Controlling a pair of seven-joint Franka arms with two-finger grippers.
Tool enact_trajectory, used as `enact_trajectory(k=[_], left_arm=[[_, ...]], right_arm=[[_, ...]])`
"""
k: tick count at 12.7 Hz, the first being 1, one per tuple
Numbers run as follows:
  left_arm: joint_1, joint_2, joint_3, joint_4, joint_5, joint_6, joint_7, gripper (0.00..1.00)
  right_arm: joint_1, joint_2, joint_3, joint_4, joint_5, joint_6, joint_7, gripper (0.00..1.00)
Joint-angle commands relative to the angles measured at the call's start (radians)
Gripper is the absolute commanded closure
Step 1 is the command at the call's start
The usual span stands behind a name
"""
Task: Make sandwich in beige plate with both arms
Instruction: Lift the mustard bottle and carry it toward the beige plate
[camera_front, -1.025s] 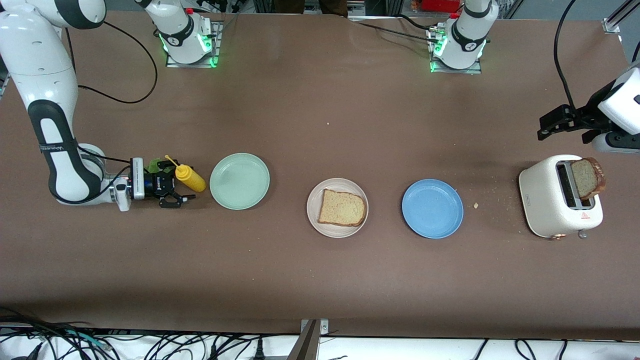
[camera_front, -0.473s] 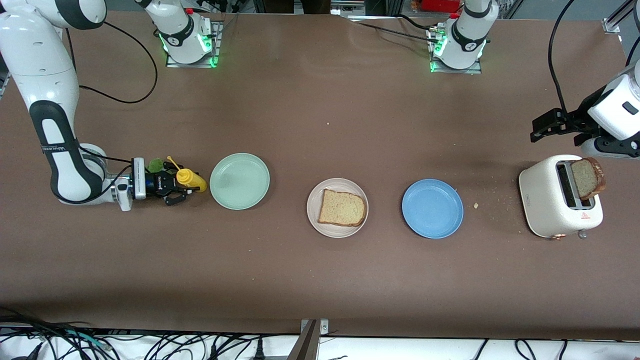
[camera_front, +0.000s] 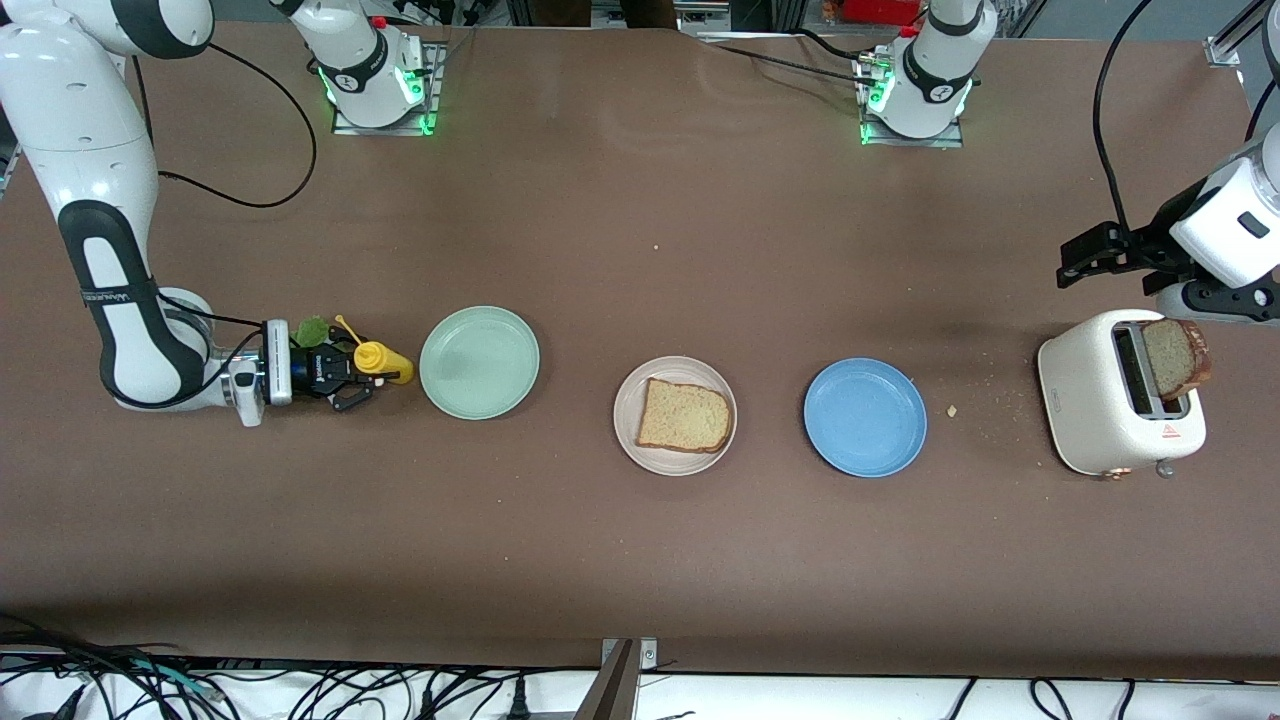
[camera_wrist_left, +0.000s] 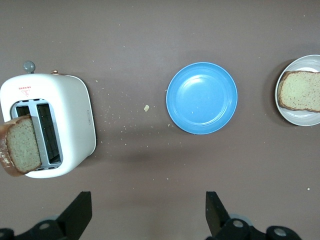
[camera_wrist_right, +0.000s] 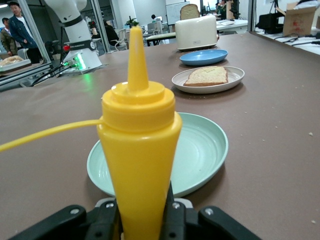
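Now | right gripper (camera_front: 352, 377) clamped on yellow plastic squeeze bottle (camera_front: 380, 361) | left gripper (camera_wrist_left: 145, 212) spread wide, empty, over brown table (camera_front: 640, 560) beside white toaster (camera_front: 1100, 400) | tan bread slice (camera_front: 684, 416) on round beige plate (camera_front: 628, 436); second slice (camera_front: 1174, 357) upright in toaster: light, crumbly, pinch gently at top crust

Right gripper (camera_front: 352, 378) sits low at the table, fingers clamped. Left gripper (camera_front: 1072, 262) hangs raised, fingers spread wide.

Bread slice (camera_front: 684, 416) on beige plate (camera_front: 630, 440)

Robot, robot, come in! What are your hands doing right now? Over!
Right gripper shut on yellow squeeze bottle beside mint green plate. Left gripper open above white toaster. One tan bread slice on round beige plate.
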Motion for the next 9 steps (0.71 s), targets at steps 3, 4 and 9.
enact_trajectory(k=[3, 4, 9], left_arm=[[0.010, 0.010, 0.003, 0.018, -0.012, -0.001, 0.022, 0.00], [0.008, 0.011, 0.003, 0.018, -0.010, -0.001, 0.022, 0.00], [-0.008, 0.013, -0.005, 0.019, 0.008, 0.005, 0.022, 0.00]], right_arm=[[0.034, -0.075, -0.003, 0.035, -0.023, -0.001, 0.232, 0.73], [0.042, -0.098, -0.003, 0.039, -0.042, 0.007, 0.300, 0.73], [0.101, -0.185, -0.003, 0.106, -0.189, 0.045, 0.651, 0.75]])
